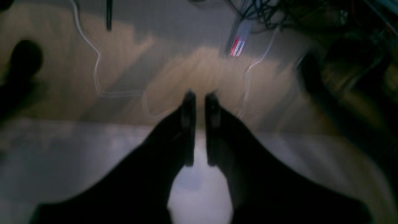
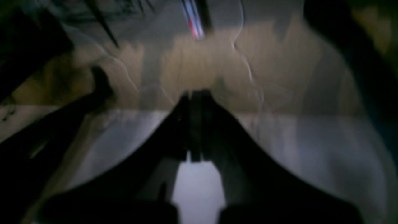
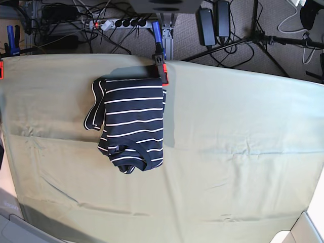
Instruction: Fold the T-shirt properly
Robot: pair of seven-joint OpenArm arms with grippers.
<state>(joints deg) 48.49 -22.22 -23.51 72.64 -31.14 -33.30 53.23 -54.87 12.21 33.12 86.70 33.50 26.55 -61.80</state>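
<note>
The navy T-shirt (image 3: 130,124) with thin white stripes lies folded into a compact bundle on the pale green cloth (image 3: 238,126), left of the middle and near the far edge. One sleeve sticks out at its left side. Neither gripper shows in the base view. In the blurred left wrist view my left gripper (image 1: 200,99) is empty, with a narrow gap between its fingers, and it points over the table edge at the floor. In the blurred right wrist view my right gripper (image 2: 196,95) has its fingers together and holds nothing. The shirt does not show in either wrist view.
A red and black clamp (image 3: 162,66) pins the cloth at the far edge, right beside the shirt. Behind the table are a power strip (image 3: 116,23), cables and a tripod (image 3: 253,30). White cables (image 1: 96,68) lie on the floor.
</note>
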